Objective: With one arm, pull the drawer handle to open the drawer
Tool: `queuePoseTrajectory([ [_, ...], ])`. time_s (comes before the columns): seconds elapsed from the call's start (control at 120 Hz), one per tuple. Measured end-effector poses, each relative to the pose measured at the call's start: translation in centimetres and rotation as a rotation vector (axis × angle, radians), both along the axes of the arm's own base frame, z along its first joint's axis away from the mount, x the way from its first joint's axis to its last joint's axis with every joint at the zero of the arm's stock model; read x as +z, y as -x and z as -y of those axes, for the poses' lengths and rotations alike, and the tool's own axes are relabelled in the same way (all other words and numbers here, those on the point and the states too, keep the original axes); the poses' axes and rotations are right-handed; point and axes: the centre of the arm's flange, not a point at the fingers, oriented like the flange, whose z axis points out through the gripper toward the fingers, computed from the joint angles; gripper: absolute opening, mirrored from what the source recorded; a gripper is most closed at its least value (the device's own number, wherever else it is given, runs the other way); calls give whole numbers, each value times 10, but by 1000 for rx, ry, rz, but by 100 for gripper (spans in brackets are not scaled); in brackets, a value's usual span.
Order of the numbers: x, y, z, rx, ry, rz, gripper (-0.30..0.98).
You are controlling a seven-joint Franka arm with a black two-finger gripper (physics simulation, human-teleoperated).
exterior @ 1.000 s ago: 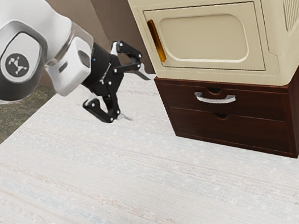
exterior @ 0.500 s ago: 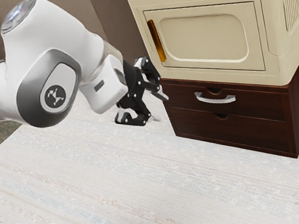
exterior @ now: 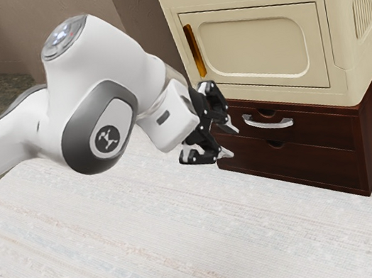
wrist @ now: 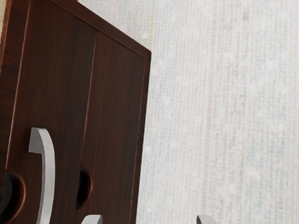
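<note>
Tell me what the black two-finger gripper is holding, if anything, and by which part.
Nothing is held: the black two-finger gripper is open, and the curved silver drawer handle isn't between its fingers.

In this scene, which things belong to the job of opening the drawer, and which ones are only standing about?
For the job:
- gripper
- silver handle
- upper drawer, which bears this handle

Not for the job:
- lower drawer
- cream box on top
- its orange handle
</note>
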Motion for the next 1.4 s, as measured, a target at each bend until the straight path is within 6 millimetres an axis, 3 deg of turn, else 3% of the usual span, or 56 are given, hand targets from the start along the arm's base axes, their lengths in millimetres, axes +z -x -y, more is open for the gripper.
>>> queuePoseTrajectory([
  [0.208,-8,-21,-7,25,-17,29,19],
  [0.525,-14,-28,-13,13,-71,81,17],
  [1.05,-29,-47,30,-60,-38,111,17],
  [1.275,-29,-63,4,-26,-50,131,17],
  [1.4,-32,-66,4,-27,-53,131,16],
])
